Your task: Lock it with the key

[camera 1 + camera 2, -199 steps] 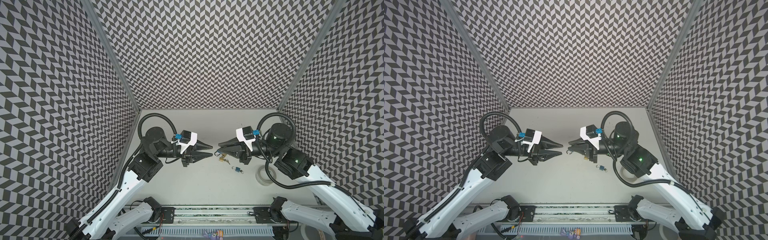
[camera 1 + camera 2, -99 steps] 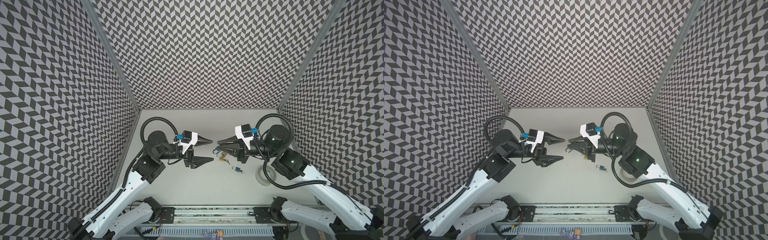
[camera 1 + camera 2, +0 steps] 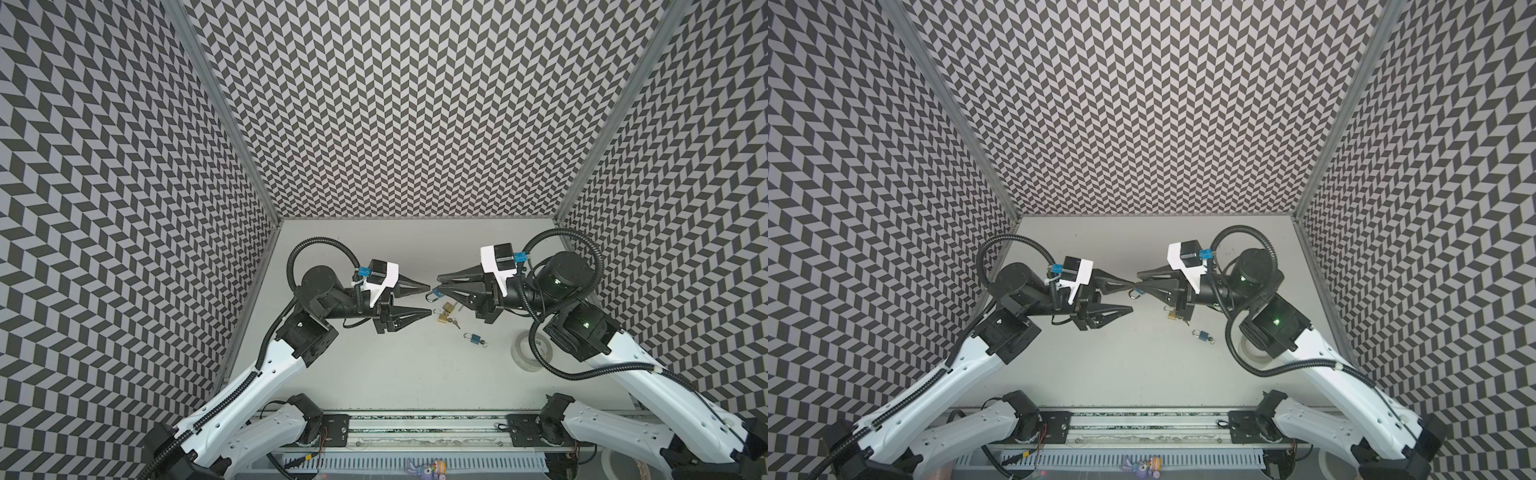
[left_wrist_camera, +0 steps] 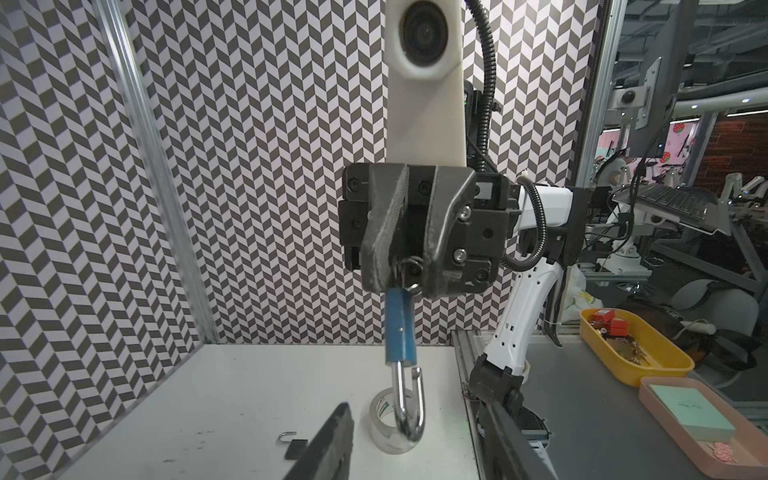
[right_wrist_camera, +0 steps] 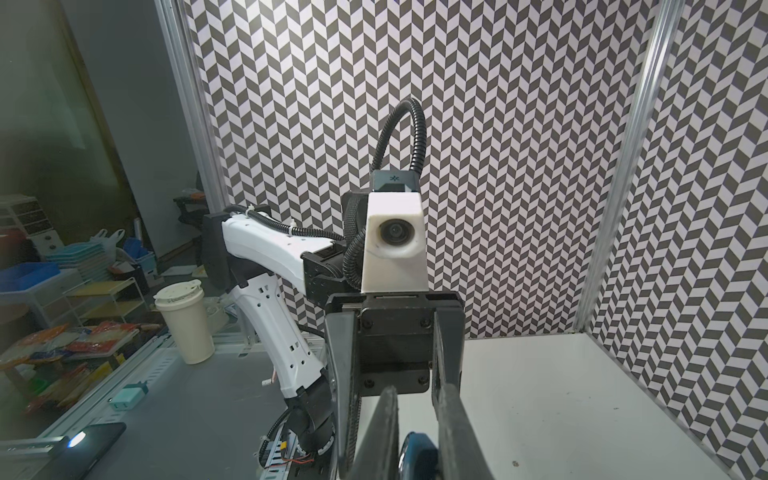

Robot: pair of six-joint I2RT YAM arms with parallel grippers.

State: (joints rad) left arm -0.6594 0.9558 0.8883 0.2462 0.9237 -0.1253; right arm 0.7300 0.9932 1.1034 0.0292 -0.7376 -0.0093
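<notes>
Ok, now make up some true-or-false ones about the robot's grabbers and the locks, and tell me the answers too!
1. The right gripper holds a blue padlock. True.
2. The left gripper is squeezing a key. False: its jaws are apart with nothing between them.
3. The held padlock's shackle is clicked shut. False: one end hangs free of the body.
4. A second blue padlock lies on the table. True.
5. Every padlock here is blue. False: brass padlocks lie on the table too.
</notes>
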